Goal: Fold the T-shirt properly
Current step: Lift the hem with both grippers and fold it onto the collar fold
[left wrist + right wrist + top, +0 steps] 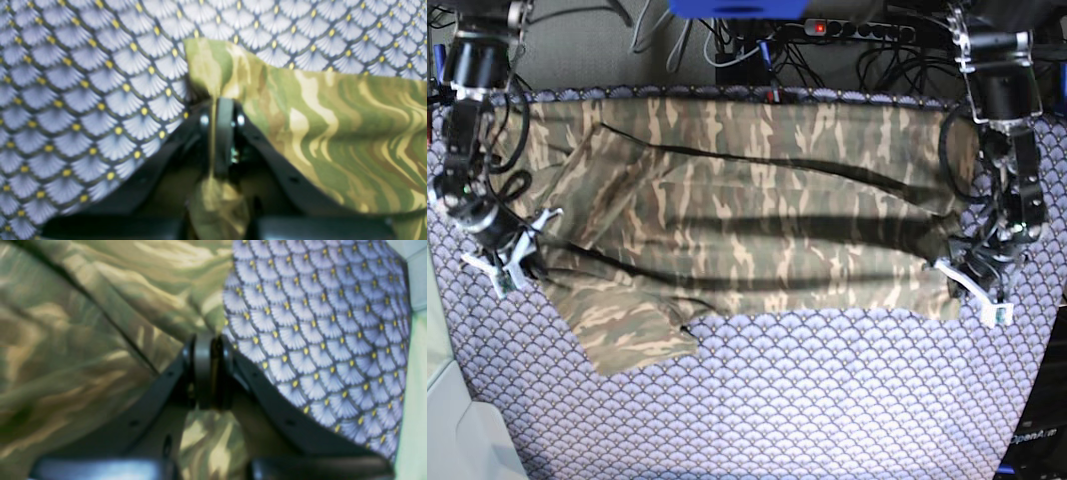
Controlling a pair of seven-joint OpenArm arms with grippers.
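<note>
The camouflage T-shirt (pixel 747 220) lies spread wide across the purple scale-patterned table cloth (pixel 827 400), with long creases along it and one sleeve (pixel 627 325) lying at the front left. My left gripper (pixel 949 268) is shut on the shirt's right edge. In the left wrist view its jaws (pixel 220 110) pinch a fold of the shirt (pixel 333 133) above the table cloth (pixel 83 100). My right gripper (pixel 527 245) is shut on the shirt's left edge. In the right wrist view its jaws (pixel 210 340) clamp the shirt (pixel 83 340) beside the table cloth (pixel 317 323).
A power strip and cables (pixel 857 30) lie behind the table's far edge. The table's left edge drops to a pale surface (pixel 447 400). Both arm bases stand at the back corners, the left arm's (pixel 997 70) on the right and the right arm's (pixel 472 60) on the left.
</note>
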